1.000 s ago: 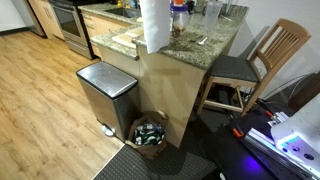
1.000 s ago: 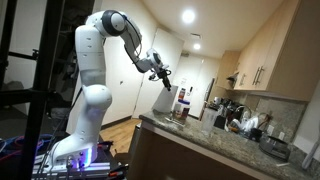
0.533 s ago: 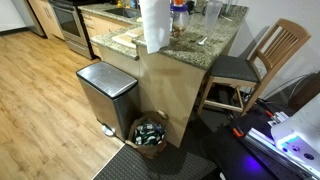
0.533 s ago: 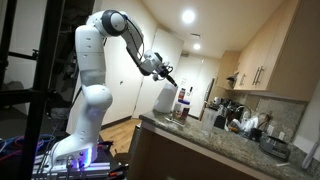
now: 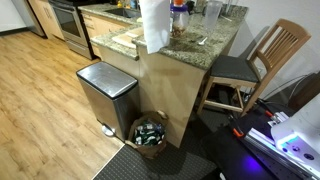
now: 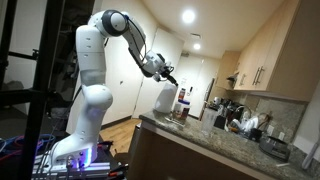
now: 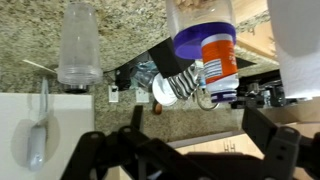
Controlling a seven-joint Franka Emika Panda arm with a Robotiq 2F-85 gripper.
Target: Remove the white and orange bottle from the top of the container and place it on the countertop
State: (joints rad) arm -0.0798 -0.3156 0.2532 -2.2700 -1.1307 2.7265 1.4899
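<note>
The white and orange bottle (image 7: 212, 52) stands upright with its bluish top toward the wrist camera. It shows in both exterior views (image 5: 178, 15) (image 6: 182, 100), between the paper-towel roll (image 5: 153, 25) and the glass tumblers (image 5: 210, 14). It stands on top of the container. The speckled granite countertop (image 5: 200, 45) (image 7: 120, 25) lies around it. My gripper (image 7: 185, 150) is open and empty, its dark fingers (image 7: 90, 152) spread wide. In an exterior view the gripper (image 6: 166, 73) hovers above and short of the bottle.
A clear tumbler (image 7: 80, 42) stands left of the bottle, and the paper-towel roll (image 7: 300, 45) is at the right. A white board (image 7: 30, 125) carries a utensil. A steel-lidded trash bin (image 5: 105, 90), a basket (image 5: 150, 132) and a wooden chair (image 5: 255, 60) stand beside the counter.
The wrist and gripper shifted slightly upward about a second ago. Since then the arm has kept moving, and the bottle has not moved.
</note>
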